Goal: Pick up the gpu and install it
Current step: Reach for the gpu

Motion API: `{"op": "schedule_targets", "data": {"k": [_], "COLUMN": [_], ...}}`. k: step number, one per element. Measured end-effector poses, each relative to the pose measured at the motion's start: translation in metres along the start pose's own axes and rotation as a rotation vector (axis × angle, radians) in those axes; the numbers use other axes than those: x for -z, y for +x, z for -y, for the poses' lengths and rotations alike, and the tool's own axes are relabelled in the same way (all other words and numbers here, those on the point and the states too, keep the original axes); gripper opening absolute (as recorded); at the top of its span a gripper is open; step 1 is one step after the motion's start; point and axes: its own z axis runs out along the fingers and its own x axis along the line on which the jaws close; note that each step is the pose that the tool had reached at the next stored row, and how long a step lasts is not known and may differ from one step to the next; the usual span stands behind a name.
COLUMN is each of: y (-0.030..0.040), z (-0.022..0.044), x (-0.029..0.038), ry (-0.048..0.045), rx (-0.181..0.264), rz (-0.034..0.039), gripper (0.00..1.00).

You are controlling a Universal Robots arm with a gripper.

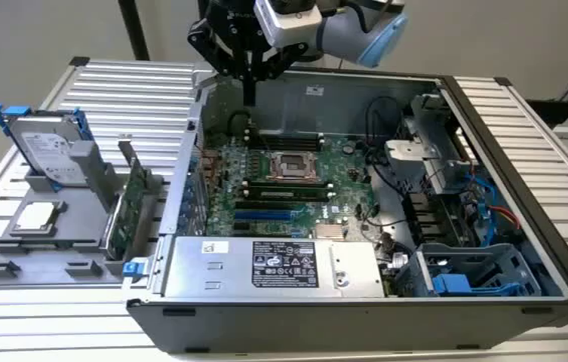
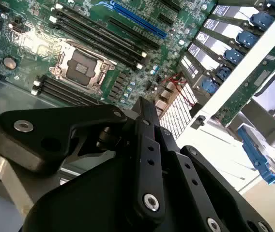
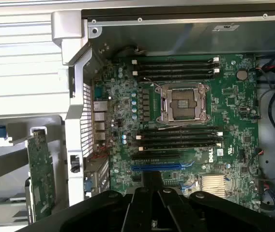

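Gripper is hovering over the motherboard, fingers pinched together, empty — gpu is standing at eight o'clock, case wall between.

Exterior view sits high up off the near side of the open computer case, angled down. It's far enough back to catch the whole case plus the parts holder on the exterior view's left. First wrist view looks straight down on the motherboard past the gripper, fairly close. Second wrist view is closer still and slanted across the board. All three share the CPU socket.
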Motion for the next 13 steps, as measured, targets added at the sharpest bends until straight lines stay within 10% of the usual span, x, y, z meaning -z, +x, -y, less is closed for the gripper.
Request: {"op": "schedule_targets", "data": {"k": [13], "y": [0.0], "z": [0.0], "x": [0.0], "ry": [0.0014], "rx": [0.0], "rz": [0.0001], "gripper": [0.0]}}
